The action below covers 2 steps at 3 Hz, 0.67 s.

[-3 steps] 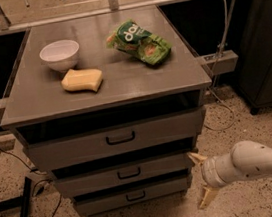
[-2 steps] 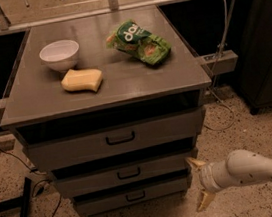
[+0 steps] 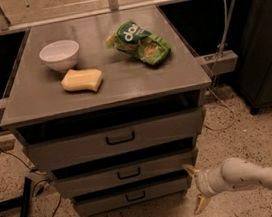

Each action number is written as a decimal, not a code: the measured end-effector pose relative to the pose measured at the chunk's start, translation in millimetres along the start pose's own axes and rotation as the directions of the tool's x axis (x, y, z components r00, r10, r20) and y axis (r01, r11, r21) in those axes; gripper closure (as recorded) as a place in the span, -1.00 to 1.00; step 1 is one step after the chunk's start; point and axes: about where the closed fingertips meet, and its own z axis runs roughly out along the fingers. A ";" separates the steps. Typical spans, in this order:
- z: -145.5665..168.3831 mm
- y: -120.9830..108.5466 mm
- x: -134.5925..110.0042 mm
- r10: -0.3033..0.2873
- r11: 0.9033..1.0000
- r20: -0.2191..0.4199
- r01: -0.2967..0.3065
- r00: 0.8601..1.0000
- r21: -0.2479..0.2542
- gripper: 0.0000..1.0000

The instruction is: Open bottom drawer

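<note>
None of the opening was judged done: the bottom drawer (image 3: pixel 104 203) was seen shut, its handle (image 3: pixel 136 196) ungrasped and off to one side of the gripper (image 3: pixel 195 188), whose jaws were spread, empty, near the drawer's front corner.

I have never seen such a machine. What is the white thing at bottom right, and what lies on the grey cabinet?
The white tube is a robot arm. Its end is the gripper: two fingers, open, holding nothing. It hangs low, right of the bottom drawer, away from its black handle. The single camera looks down at the cabinet from the front. On the cabinet's top lie a white bowl, a yellow sponge and a green snack bag.
</note>
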 end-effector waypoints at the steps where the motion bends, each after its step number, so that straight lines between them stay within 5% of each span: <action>1: 27.2 -1.2 19.9 0.102 0.995 0.081 -0.102 0.991 0.001 -1.00; 2: 27.2 -1.0 19.7 0.101 0.995 0.081 -0.102 0.992 0.000 -1.00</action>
